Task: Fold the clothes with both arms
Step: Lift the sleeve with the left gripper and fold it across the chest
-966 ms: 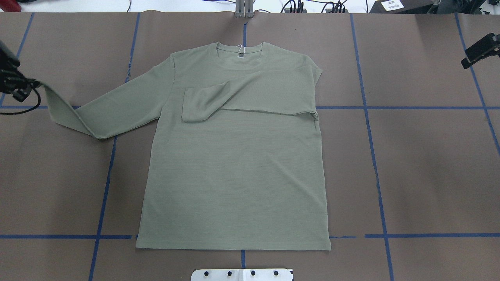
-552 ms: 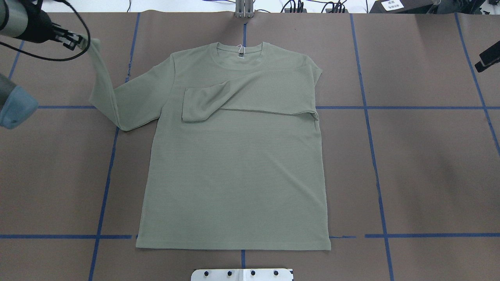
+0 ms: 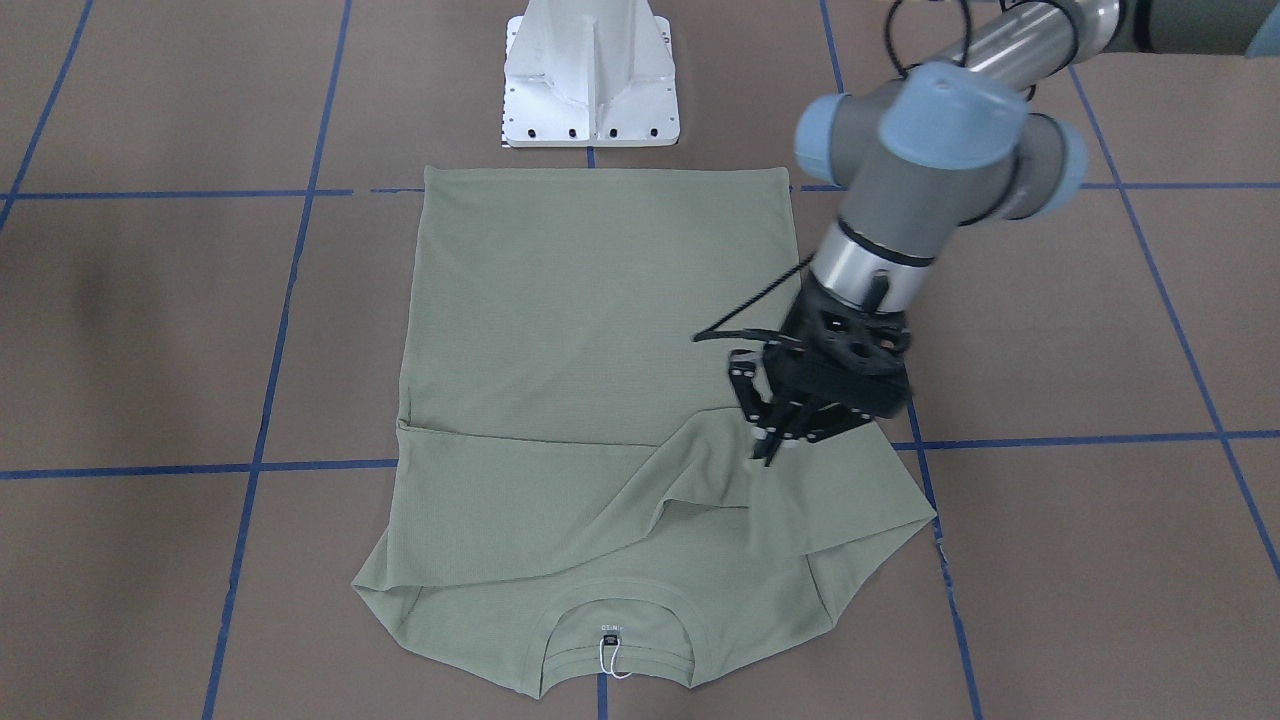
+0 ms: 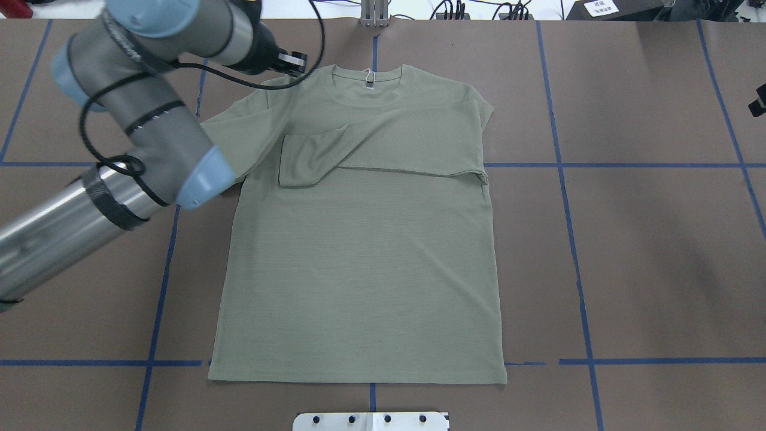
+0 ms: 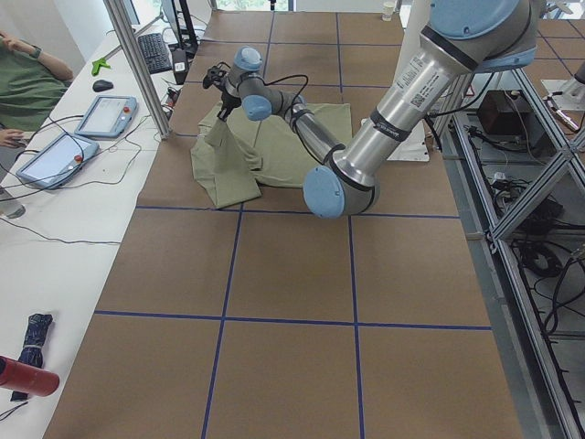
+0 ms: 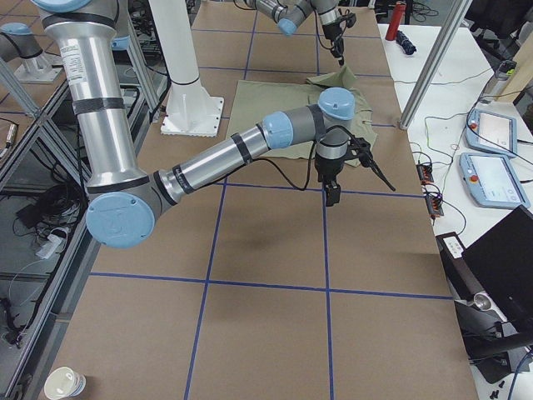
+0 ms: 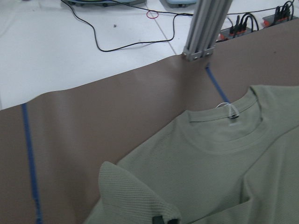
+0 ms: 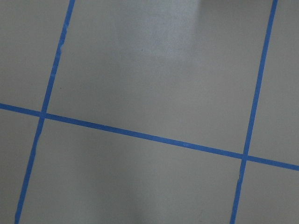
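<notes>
The sage-green shirt lies flat, face up, neck toward the table's far edge. One sleeve is folded across the chest. My left gripper hangs over the shirt's other shoulder, shut on that side's sleeve cuff, which drapes from the fingers down onto the body. In the left side view the raised sleeve hangs below the left gripper. My right gripper hovers over bare table beyond the shirt's edge; I cannot tell whether it is open or shut.
Blue tape lines grid the brown table cover. The white pedestal base stands by the hem. A metal post and cables sit at the far edge. Tablets and a seated person are beyond it.
My left gripper has carried the sleeve cuff from the table's far left, up and across to the shirt's shoulder near the neck. The right gripper has drawn back toward the right edge.
</notes>
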